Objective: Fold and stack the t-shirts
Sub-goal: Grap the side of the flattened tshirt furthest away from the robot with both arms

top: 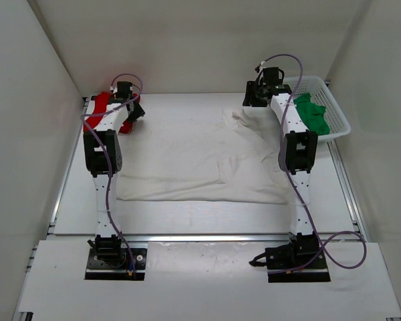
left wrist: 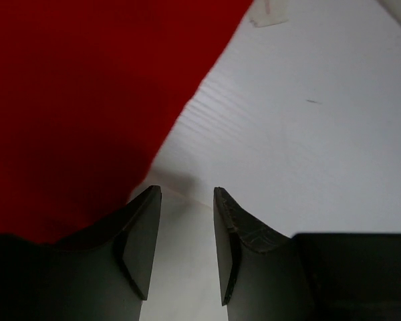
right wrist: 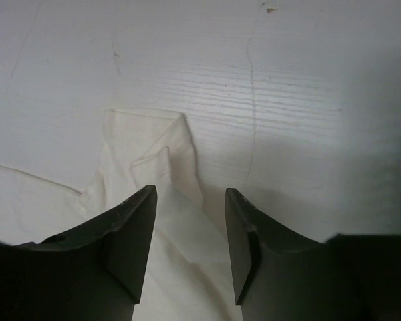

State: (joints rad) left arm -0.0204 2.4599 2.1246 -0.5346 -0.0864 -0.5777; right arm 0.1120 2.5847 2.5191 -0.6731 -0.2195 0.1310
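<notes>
The white shirt [top: 194,160] is lying spread on the counter [top: 187,217]. At far left, our left fingers [left wrist: 137,234] are standing apart, empty, beside the red shirt [left wrist: 73,100]. Our right fingers [right wrist: 130,227] are hovering parted over the white shirt's far-right corner. The green shirt [top: 312,114] is sitting in the basket [top: 339,114].

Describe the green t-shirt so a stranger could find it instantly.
Look to the far right corner of the table, where a white mesh basket sits. The green t-shirt lies crumpled inside it, the only green cloth and the only shirt in a basket.
</notes>
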